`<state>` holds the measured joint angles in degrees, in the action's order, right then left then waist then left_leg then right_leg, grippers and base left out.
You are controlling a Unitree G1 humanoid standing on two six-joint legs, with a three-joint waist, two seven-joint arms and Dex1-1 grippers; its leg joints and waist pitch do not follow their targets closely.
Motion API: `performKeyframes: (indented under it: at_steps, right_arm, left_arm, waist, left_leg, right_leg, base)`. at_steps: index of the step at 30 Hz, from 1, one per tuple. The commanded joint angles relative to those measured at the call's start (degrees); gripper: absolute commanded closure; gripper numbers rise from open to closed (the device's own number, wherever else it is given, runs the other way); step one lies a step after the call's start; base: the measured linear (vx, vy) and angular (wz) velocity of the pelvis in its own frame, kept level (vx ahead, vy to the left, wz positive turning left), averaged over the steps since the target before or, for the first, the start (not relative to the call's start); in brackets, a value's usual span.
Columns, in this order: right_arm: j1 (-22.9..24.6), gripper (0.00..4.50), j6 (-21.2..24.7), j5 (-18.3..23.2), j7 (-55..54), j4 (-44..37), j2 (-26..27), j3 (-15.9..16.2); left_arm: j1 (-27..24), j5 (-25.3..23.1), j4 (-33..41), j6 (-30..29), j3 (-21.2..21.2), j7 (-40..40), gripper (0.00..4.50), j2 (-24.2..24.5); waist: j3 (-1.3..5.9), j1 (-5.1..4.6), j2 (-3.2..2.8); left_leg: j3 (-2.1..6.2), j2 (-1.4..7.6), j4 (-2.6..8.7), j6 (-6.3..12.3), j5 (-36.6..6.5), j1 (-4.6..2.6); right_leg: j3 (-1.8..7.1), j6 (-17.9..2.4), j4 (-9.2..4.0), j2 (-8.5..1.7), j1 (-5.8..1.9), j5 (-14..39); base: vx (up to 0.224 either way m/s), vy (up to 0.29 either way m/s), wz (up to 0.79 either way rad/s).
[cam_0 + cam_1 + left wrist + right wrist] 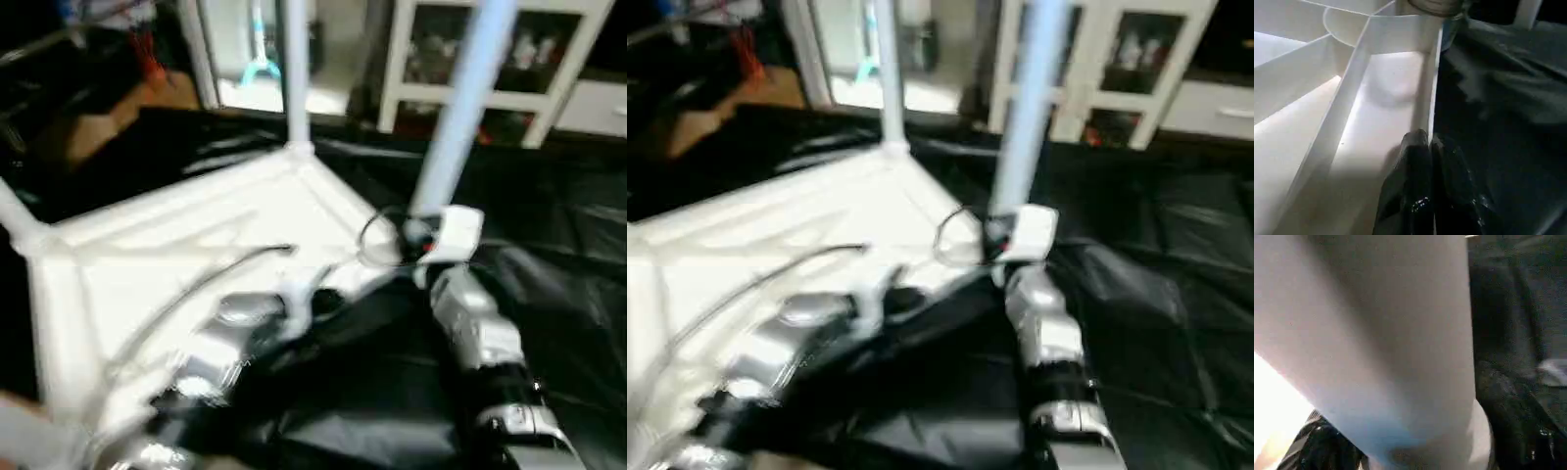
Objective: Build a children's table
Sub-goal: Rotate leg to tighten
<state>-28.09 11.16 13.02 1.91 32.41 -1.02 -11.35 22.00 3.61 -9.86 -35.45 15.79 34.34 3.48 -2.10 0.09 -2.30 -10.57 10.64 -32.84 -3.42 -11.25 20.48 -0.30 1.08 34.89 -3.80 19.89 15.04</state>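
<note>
Tabletop [196,245] lies underside up on black sheeting, ribs showing. Left gripper [1422,147]: fingers closed on the tabletop's near rim, gripping its thin wall. Three legs counted: one at the tabletop's left corner [15,220], one upright in its far corner [296,78], one [456,108] at its right corner. Right gripper [416,235] is at that leg's base (long axis near vertical, slightly tilted); I cannot tell whether its fingers grasp it.

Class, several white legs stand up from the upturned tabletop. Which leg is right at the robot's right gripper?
The near-right leg, the thick one rising beside the right gripper. The far-corner leg and the left-edge leg stand away from it.
</note>
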Motion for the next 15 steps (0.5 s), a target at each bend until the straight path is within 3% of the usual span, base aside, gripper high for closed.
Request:
performKeyframes:
  at_steps: [1, 4, 5, 6, 7, 9, 10, 13, 14, 15]
  right_arm:
    - [3.32, 1.71, 3.17, 2.85, 2.14, 5.02, 5.67, 2.35]
    - [2.83, 1.72, 2.26, 3.37, 8.99, 3.37, 4.14, 3.69]
    - [2.58, 1.72, 1.0, 3.74, 14.73, 1.87, 2.07, 4.62]
    - [2.53, 1.03, 0.61, 4.12, 18.84, 0.61, 0.21, 5.0]
    - [2.56, 1.03, 0.51, 4.08, 21.77, -0.24, -1.69, 5.44]
    - [2.81, 0.96, 0.46, 4.0, 29.46, -1.78, -7.52, 6.4]
    - [2.82, 0.83, 0.44, 4.0, 29.92, -1.85, -7.88, 6.45]
    - [4.35, 0.55, 1.08, 4.25, 43.61, -3.89, -16.62, 9.05]
    - [4.9, 0.48, 0.25, 3.04, 46.42, -3.89, -18.83, 10.21]
    - [5.26, 0.25, -0.4, 2.17, 48.26, -3.85, -20.28, 11.0]
  left_arm:
    - [-0.14, 1.59, -3.21, 2.09, 1.06, -3.23, 4.5, -2.91]
    - [-2.26, 2.02, -0.28, 3.71, 2.52, 2.53, 4.5, 1.15]
    - [-3.85, 2.07, 1.63, 4.4, 2.85, 6.45, 4.5, 4.76]
    - [-4.96, 1.88, 2.68, 5.3, 2.77, 9.23, 4.5, 7.39]
    - [-5.94, 2.05, 3.52, 6.1, 2.53, 11.67, 4.5, 9.63]
    - [-8.73, 3.13, 5.56, 8.84, 1.64, 18.49, 4.5, 15.88]
    - [-8.9, 3.21, 5.68, 9.01, 1.59, 18.9, 4.5, 16.27]
    - [-11.4, 4.05, 6.21, 10.61, -0.38, 24.2, 4.5, 23.33]
    - [-11.66, 4.09, 5.57, 11.44, -1.27, 24.35, 4.5, 24.3]
    - [-11.81, 4.13, 5.12, 11.95, -1.87, 24.4, 4.5, 24.9]
  waist:
    - [1.2, -0.31, 0.74]
    - [1.27, -0.23, 0.77]
    - [1.78, -0.28, 0.34]
    - [1.91, -0.7, 0.57]
    - [1.92, -0.98, 0.34]
    - [1.83, -1.4, 0.4]
    - [1.99, -1.41, 0.38]
    - [2.52, -1.1, -0.05]
    - [2.79, -1.02, 0.27]
    - [2.8, -0.85, 0.16]
  left_leg:
    - [1.01, 2.19, 4.51, -2.13, -15.02, -0.39]
    - [0.97, 2.03, 4.38, -0.94, -13.46, -0.11]
    - [1.14, 2.06, 4.08, 0.03, -9.69, 0.27]
    - [1.11, 1.94, 3.85, 1.34, -8.19, 0.72]
    - [1.07, 1.93, 3.61, 2.07, -6.94, 0.79]
    - [1.2, 1.85, 3.6, 2.81, -7.43, 0.72]
    - [1.24, 1.82, 3.45, 2.99, -6.79, 0.68]
    - [1.15, 2.09, 2.86, 5.36, -1.54, 0.44]
    - [1.09, 2.01, 2.41, 6.48, 0.87, 0.44]
    - [1.04, 2.0, 2.16, 7.46, 3.02, 0.55]
  right_leg:
    - [1.82, -8.39, -5.34, -2.93, 0.42, 8.42]
    - [1.7, -8.55, -5.11, -2.92, 0.13, 4.64]
    - [1.53, -8.96, -4.44, -2.94, -0.48, -1.14]
    - [1.41, -9.27, -4.18, -2.74, -0.88, -5.03]
    - [1.3, -10.14, -4.02, -2.73, -0.95, -8.04]
    - [1.15, -11.52, -4.08, -2.66, -1.07, -8.11]
    - [1.17, -11.91, -3.97, -2.59, -1.26, -8.59]
    - [0.99, -13.56, -2.88, -2.16, -1.31, -18.16]
    - [0.82, -13.96, -2.38, -1.89, -1.38, -23.02]
    - [0.72, -14.14, -1.98, -1.96, -1.33, -26.56]
  base:
    - [0.0, 0.0, 0.0]
    - [0.0, 0.0, 0.0]
    - [0.0, 0.0, 0.0]
    - [0.0, 0.0, 0.0]
    - [0.0, 0.0, 0.0]
    - [0.0, 0.0, 0.0]
    - [0.0, 0.0, 0.0]
    - [0.0, 0.0, 0.0]
    - [0.0, 0.0, 0.0]
    - [0.0, 0.0, 0.0]
